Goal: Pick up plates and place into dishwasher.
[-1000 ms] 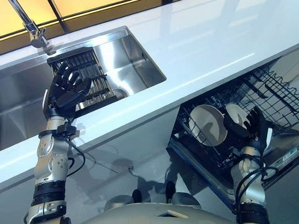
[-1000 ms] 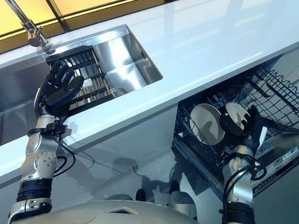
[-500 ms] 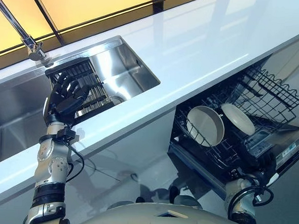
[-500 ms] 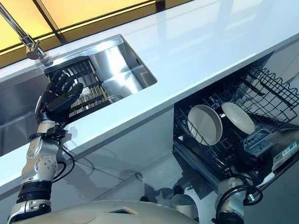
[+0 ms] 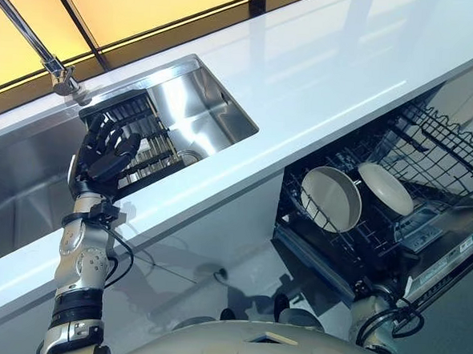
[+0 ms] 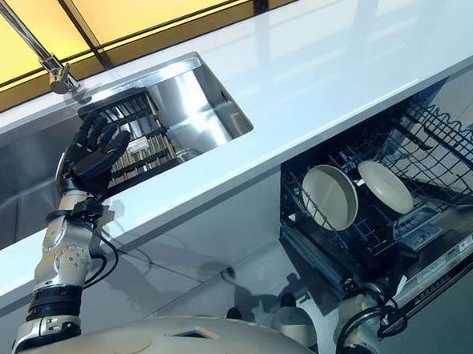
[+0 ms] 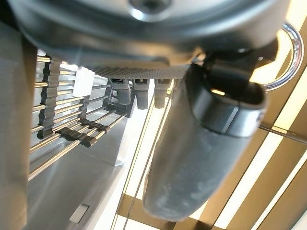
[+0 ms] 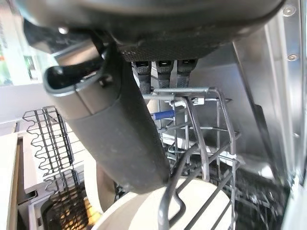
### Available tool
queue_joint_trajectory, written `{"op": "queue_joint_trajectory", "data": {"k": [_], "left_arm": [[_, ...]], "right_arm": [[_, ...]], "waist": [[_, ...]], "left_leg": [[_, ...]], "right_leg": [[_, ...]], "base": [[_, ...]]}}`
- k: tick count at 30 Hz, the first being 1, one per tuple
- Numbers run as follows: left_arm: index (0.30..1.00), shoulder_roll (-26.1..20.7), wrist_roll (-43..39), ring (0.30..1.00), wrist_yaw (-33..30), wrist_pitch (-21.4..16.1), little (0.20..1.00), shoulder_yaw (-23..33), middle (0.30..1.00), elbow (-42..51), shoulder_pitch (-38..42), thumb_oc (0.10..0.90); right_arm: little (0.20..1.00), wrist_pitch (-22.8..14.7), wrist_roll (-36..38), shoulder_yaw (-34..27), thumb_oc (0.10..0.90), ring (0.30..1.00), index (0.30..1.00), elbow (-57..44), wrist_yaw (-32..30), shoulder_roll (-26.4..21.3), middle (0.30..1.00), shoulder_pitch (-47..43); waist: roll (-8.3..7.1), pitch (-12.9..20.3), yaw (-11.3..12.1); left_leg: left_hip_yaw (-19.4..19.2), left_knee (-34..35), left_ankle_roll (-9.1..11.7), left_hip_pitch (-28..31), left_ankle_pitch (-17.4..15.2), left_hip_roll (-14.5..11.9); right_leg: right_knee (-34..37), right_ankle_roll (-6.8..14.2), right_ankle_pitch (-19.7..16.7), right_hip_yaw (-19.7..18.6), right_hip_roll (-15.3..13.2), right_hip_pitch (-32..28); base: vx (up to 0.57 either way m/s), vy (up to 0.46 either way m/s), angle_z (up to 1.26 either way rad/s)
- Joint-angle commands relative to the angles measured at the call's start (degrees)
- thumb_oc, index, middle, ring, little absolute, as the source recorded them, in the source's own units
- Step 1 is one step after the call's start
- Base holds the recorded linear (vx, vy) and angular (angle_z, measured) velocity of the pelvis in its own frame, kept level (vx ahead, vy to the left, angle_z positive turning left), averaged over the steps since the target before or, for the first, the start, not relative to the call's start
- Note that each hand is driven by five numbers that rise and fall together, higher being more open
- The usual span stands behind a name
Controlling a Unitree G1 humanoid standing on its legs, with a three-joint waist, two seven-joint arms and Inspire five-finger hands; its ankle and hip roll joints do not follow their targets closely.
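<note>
1. the dark left hand [image 5: 103, 149] hangs over the black-and-steel slatted dish rack [image 5: 143, 135] in the stainless steel sink [image 5: 197, 102], fingers spread and holding nothing.
2. two cream round plates [image 5: 331, 199] stand on edge in the black wire dishwasher rack [image 5: 447, 154].
3. the right wrist view brings the right hand [image 8: 110, 129] close above the rack wires and a plate rim [image 8: 144, 211], its fingers relaxed, gripping nothing.
4. a glossy white countertop [image 5: 323, 70] runs between sink and dishwasher.

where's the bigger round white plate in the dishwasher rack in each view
Left eye view: large round white plate, right of centre, upright in the black wire dishwasher rack.
Right eye view: same place.
Right wrist view: its pale rim along the bottom edge.
Left wrist view: not there.
Shared landmark: the rack.
</note>
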State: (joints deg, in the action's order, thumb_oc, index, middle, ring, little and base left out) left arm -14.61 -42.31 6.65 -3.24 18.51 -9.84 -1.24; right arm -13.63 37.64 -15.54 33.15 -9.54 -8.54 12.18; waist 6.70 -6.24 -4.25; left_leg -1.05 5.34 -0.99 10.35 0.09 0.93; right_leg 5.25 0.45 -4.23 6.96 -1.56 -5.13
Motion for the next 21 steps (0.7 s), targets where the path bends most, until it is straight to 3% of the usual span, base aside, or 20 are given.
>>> {"op": "queue_joint_trajectory", "data": {"k": [1,4,8,11,14,18,21], "left_arm": [[0.9,-5.55,-0.3,0.9,0.5,-3.24,0.9,3.79,0.9,4.29,4.17,0.8],[0.9,-5.36,0.14,0.9,0.17,-2.37,0.9,2.99,0.9,4.59,4.4,0.8],[0.9,-4.32,0.82,0.9,0.18,-2.97,0.9,0.48,0.9,3.01,4.96,0.8],[0.9,-3.41,1.3,0.9,0.21,-2.95,0.9,-1.13,0.9,2.13,4.88,0.8],[0.9,-3.06,1.36,0.9,0.53,-2.93,0.9,-2.95,0.9,0.72,5.15,0.8],[0.9,-3.68,0.86,0.9,-0.27,-1.66,0.9,-5.49,0.9,-1.08,6.86,0.8],[0.9,-4.39,0.68,0.9,-0.74,-0.04,0.9,-6.98,0.9,-1.8,7.5,0.8]], "right_arm": [[0.9,0.11,0.78,3.96,0.8,0.9,0.9,-2.52,17.57,2.4,0.9,-4.65],[0.9,-2.28,-0.16,6.29,0.8,0.9,0.9,-3.75,22.29,1.45,0.9,-6.35],[0.9,-5.56,1.32,10.52,0.8,0.9,0.9,-6.12,23.19,-0.73,0.9,-12.47],[0.9,-4.11,4.02,12.6,0.8,0.9,0.9,-8.32,26.1,-2.09,0.9,-16.49],[0.9,-0.3,9.5,14.77,0.8,0.9,0.9,-9.6,29.24,-3.5,0.9,-21.38],[0.9,3.31,11.87,17.76,0.8,0.9,0.9,-9.16,29.0,-4.63,0.9,-30.91],[0.9,4.02,11.24,20.24,0.8,0.9,0.9,-7.2,27.71,-6.48,0.9,-37.23]], "waist": [[-1.85,0.17,1.46],[-1.96,0.03,2.25],[-1.6,-0.3,3.78],[-1.04,-0.25,4.93],[-0.62,0.04,6.3],[-0.41,0.47,8.23],[-0.8,1.08,9.84]], "left_leg": [[-0.55,-0.34,-3.23,-1.51,-1.8,3.88],[0.1,-0.34,-3.13,-0.95,-2.1,3.97],[0.88,-0.34,-2.98,-0.54,-1.79,4.0],[1.47,-0.34,-2.78,-0.19,-1.54,4.05],[2.23,-0.34,-2.54,0.1,-1.19,4.11],[3.39,-0.44,-2.27,0.69,-0.56,4.28],[4.23,-0.89,-2.15,0.96,-0.14,4.48]], "right_leg": [[-7.94,2.29,7.95,0.39,-0.71,1.53],[-7.36,2.35,8.09,1.13,-0.98,0.6],[-6.58,2.1,7.5,2.15,-1.4,-0.27],[-5.99,1.89,7.28,2.77,-1.64,-1.08],[-5.56,1.73,7.0,3.49,-1.98,-1.79],[-5.31,1.5,6.41,4.5,-2.5,-2.62],[-5.22,1.53,5.72,5.28,-2.91,-3.25]], "base": [[0.07,-0.011,0.02],[0.08,-0.012,0.03],[0.08,0.013,0.1],[0.11,0.046,0.08],[0.12,0.061,0.08],[0.14,0.055,0.15],[0.15,0.018,0.11]]}}
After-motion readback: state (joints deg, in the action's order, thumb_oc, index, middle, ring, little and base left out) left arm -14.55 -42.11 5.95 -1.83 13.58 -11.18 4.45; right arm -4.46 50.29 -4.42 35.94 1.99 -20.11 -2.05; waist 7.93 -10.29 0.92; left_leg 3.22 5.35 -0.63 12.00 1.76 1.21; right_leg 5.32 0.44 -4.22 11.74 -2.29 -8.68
